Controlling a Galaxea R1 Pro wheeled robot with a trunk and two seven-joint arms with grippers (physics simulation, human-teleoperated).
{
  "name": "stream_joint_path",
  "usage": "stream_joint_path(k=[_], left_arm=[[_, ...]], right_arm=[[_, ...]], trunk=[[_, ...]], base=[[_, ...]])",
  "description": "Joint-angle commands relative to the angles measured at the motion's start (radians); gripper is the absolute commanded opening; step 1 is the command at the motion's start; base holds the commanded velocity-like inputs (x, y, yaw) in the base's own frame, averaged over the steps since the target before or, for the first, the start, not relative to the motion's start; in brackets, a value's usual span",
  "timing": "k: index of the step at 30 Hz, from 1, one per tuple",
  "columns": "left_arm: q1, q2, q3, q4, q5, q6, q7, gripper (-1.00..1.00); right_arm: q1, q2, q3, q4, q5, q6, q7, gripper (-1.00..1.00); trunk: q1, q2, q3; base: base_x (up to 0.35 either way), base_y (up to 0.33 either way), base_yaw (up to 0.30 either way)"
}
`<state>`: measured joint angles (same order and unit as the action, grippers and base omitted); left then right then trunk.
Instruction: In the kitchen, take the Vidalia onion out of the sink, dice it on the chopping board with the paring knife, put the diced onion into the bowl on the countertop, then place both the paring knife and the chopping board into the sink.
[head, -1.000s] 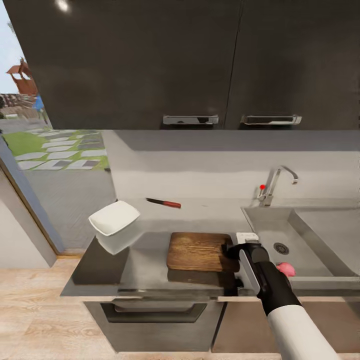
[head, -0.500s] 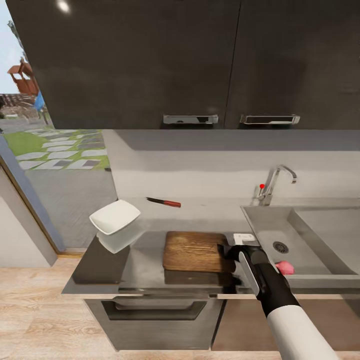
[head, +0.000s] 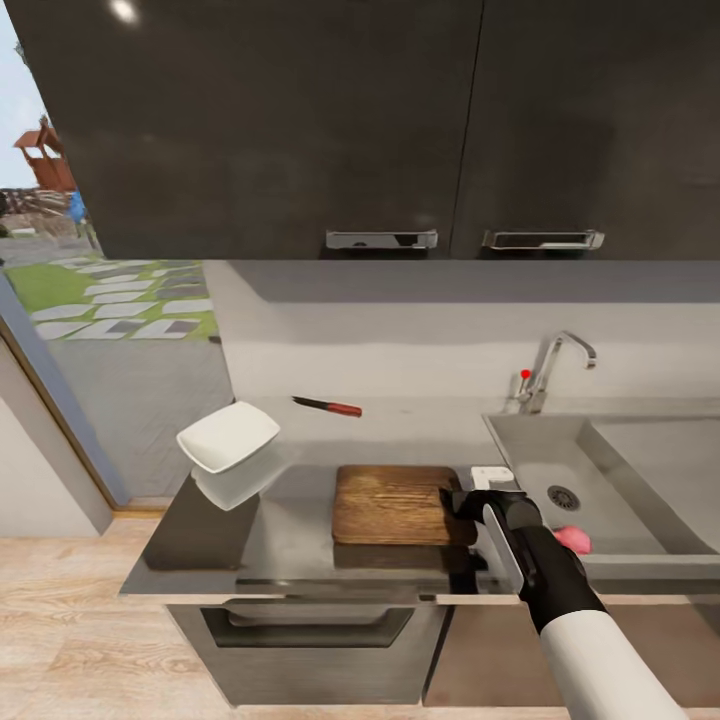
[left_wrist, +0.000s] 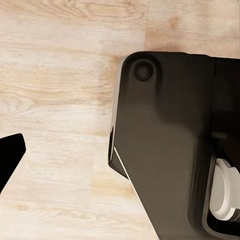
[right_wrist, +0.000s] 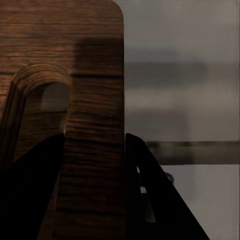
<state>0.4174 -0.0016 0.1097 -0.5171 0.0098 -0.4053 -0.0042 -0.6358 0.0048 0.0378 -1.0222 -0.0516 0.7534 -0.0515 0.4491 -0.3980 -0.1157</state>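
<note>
Right gripper (head: 452, 500): closed on the board's right end. In the right wrist view the two dark fingers (right_wrist: 145, 190) sit either side of the strip of wood between the slot hole and the board's end edge, a hold suited to shifting the board.
Left gripper: one dark fingertip (left_wrist: 9, 150) shows over pale wood floor in the left wrist view; I cannot tell whether it is open or closed. The arm looks parked, out of the work.
Board (head: 392, 504): held level just above the worktop (head: 290, 520) near its front edge, just beside the sink's left rim, slot hole at the gripped end. Its top is bare, so no cutting has begun by the look of it.
Onion (head: 572, 539): a pinkish lump in the sink (head: 640, 470), at the basin's front wall near the drain, partly behind the right arm. It has not been taken out yet.
Knife (head: 327, 405): lying flat towards the worktop's back edge, well apart from the board, red handle pointing towards the sink.
Bowl (head: 228, 437): white, at the worktop's left end, tilted as seen, its reflection in the glossy top below it.
Likely reason for the hold: the board is being set where dicing is within reach before the onion is fetched.
Writing: no brand, label or lettering can be read anywhere.
</note>
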Motion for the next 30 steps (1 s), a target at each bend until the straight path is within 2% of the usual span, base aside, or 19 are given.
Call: stream_joint_path(k=[1, 7, 24, 30], left_arm=[[0.000, 0.000, 0.001, -0.001, 0.001, -0.001, 0.000, 1.00], [0.000, 0.000, 0.001, -0.001, 0.001, -0.001, 0.000, 1.00], [0.001, -0.001, 0.001, -0.001, 0.001, -0.001, 0.000, 1.00], [0.000, -0.001, 0.001, -0.001, 0.000, -0.001, 0.000, 1.00]], right_arm=[[-0.001, 0.000, 0.001, -0.001, -0.004, 0.004, -0.005, -1.00], [-0.001, 0.000, 0.001, -0.001, 0.009, 0.004, -0.005, -1.00], [-0.001, -0.001, 0.001, 0.001, 0.013, 0.003, -0.005, -1.00], [-0.001, -0.001, 0.001, 0.048, 0.013, -0.048, -0.005, -1.00]], trunk=[[0.001, -0.002, -0.002], [0.001, -0.002, -0.002], [0.001, -0.002, -0.002], [0.001, -0.002, -0.002]], base=[[0.134, 0.000, 0.000], [0.065, 0.000, 0.000], [0.003, 0.000, 0.000], [0.000, 0.000, 0.000]])
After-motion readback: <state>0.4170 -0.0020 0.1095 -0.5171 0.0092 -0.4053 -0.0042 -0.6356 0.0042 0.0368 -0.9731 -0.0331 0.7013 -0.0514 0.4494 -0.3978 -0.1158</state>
